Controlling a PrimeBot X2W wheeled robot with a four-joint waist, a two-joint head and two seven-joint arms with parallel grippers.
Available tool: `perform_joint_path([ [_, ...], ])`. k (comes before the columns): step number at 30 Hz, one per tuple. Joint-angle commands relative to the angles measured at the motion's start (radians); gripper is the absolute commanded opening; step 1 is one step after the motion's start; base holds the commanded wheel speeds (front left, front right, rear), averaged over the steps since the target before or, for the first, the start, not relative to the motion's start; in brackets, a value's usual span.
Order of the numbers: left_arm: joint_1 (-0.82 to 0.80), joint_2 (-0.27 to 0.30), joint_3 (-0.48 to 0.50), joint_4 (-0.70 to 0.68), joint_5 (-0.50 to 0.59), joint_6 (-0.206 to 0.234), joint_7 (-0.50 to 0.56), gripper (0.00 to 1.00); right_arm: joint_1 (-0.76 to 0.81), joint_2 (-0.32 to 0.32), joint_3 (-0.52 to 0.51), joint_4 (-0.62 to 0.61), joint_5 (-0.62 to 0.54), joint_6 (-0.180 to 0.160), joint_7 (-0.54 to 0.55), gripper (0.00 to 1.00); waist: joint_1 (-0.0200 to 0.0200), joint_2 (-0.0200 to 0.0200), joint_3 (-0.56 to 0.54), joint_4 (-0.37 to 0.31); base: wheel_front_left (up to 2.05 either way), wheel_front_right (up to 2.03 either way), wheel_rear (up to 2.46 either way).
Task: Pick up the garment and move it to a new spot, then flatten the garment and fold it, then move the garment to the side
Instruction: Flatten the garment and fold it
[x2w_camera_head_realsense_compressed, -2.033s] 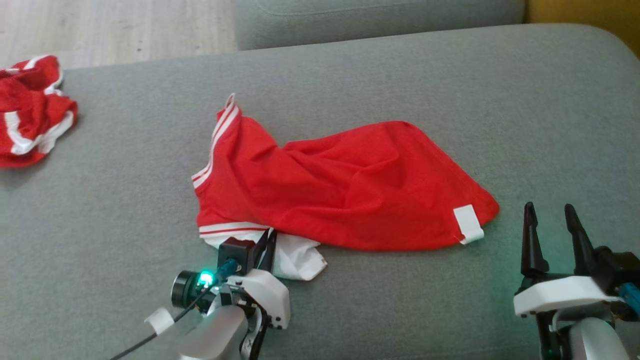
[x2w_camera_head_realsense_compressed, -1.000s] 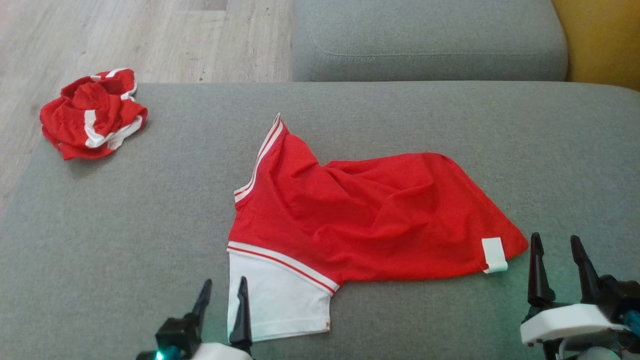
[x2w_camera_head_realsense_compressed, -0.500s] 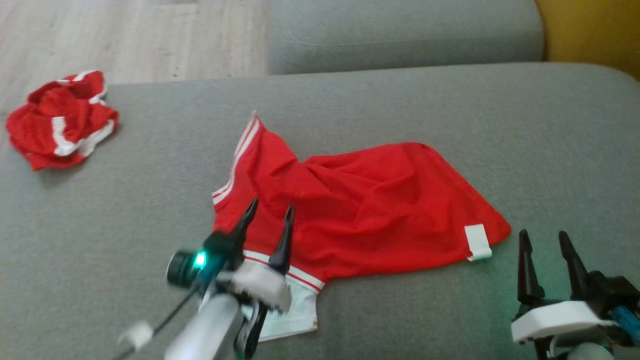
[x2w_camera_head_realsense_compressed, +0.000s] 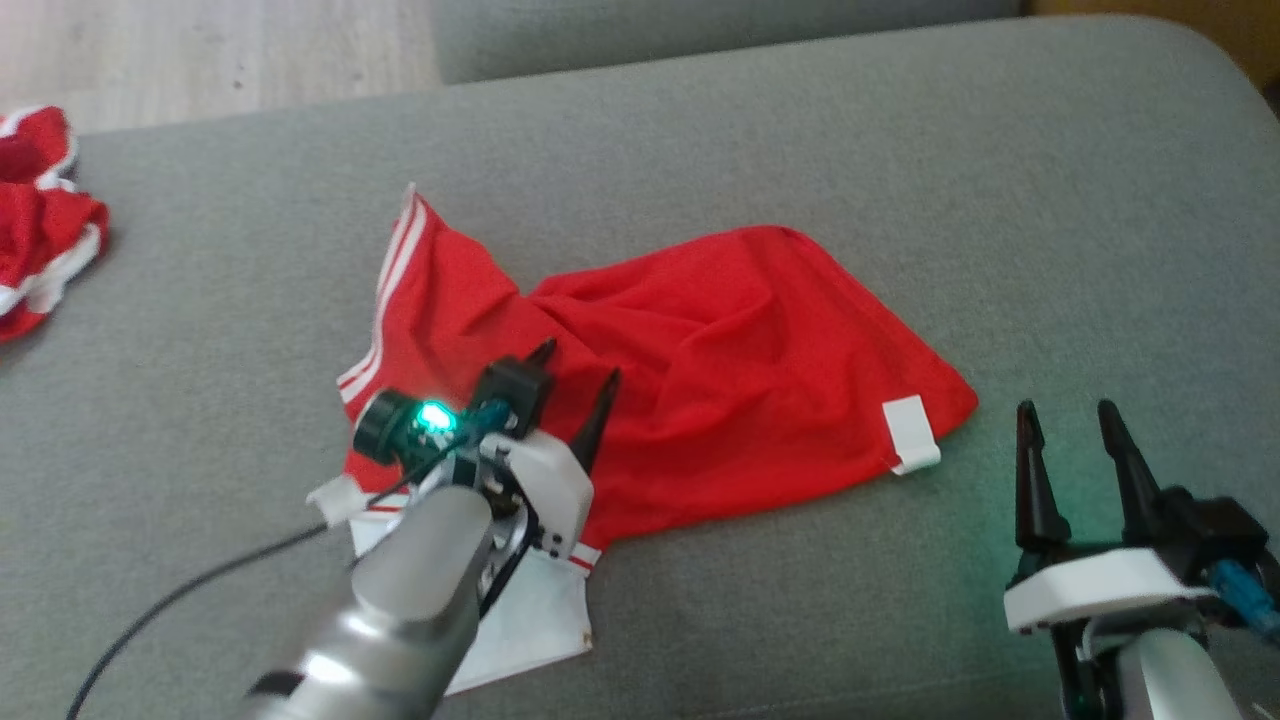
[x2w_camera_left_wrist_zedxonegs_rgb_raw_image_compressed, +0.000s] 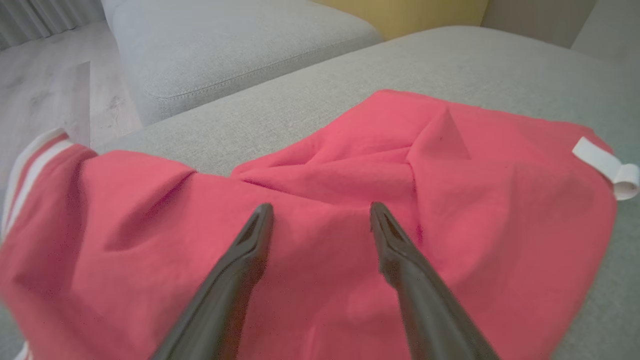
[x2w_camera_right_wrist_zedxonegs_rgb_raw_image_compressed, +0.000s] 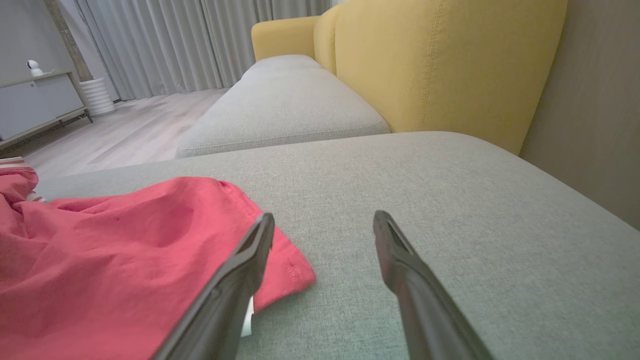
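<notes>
Garment (x2w_camera_head_realsense_compressed: 720, 360) lies rumpled on grey sofa cushion (x2w_camera_head_realsense_compressed: 900, 130); left end effector (x2w_camera_head_realsense_compressed: 578, 360) open, low over red body, prob. to flatten creases (contact unclear), right end effector (x2w_camera_head_realsense_compressed: 1065, 408) open beside hem corner.

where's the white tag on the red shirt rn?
Head view, right of centre: the white tag sits at the red shirt's near right corner on the grey cushion, just left of the open right hand.

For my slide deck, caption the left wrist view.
Open left gripper poised over rumpled red garment on grey sofa cushion.
</notes>
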Motion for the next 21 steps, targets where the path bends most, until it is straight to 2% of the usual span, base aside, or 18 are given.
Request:
perform_joint_path([
  [1,-0.073,0.006,0.011,-0.003,0.016,0.001,0.005,1.0,-0.05,-0.008,0.029,-0.033,-0.005,0.007,-0.014,1.0,-0.0001,0.0,0.018,-0.016,0.0,0.0,0.0],
  [9,-0.145,0.003,-0.036,0.138,0.004,-0.029,0.134,1.0,-0.072,-0.008,0.037,-0.031,0.003,0.007,-0.014,1.0,-0.0001,0.0,0.051,-0.037,0.0,0.0,0.0],
  [10,-0.15,0.003,-0.042,0.147,0.002,-0.033,0.148,0.92,-0.074,-0.008,0.037,-0.031,0.003,0.007,-0.014,1.0,-0.0001,0.0,0.054,-0.038,0.0,0.0,0.0],
  [11,-0.155,0.003,-0.046,0.155,-0.001,-0.036,0.153,0.76,-0.075,-0.008,0.036,-0.032,0.004,0.007,-0.014,1.0,-0.0001,0.0,0.058,-0.038,0.0,0.0,0.0],
  [12,-0.16,0.002,-0.048,0.161,-0.003,-0.038,0.153,0.37,-0.076,-0.008,0.036,-0.032,0.004,0.007,-0.014,1.0,-0.0001,0.0,0.06,-0.039,0.0,0.0,0.0],
  [13,-0.165,0.002,-0.052,0.167,-0.003,-0.039,0.152,0.05,-0.078,-0.008,0.036,-0.032,0.004,0.007,-0.014,1.0,-0.0001,0.0,0.063,-0.04,0.0,0.0,0.0],
  [14,-0.17,0.002,-0.057,0.173,-0.001,-0.039,0.15,0.0,-0.078,-0.008,0.036,-0.033,0.004,0.007,-0.014,1.0,-0.0001,0.0,0.065,-0.04,0.0,0.0,0.0],
  [17,-0.187,0.002,-0.07,0.186,0.007,-0.033,0.133,0.0,-0.082,-0.008,0.035,-0.034,0.005,0.007,-0.014,1.0,-0.0001,0.0,0.073,-0.039,0.0,0.0,0.0],
  [21,-0.233,0.012,-0.083,0.199,0.037,0.005,0.075,0.0,-0.094,-0.008,0.038,-0.035,0.008,0.007,-0.014,1.0,-0.0001,0.0,0.085,-0.045,0.0,0.0,0.0],
])
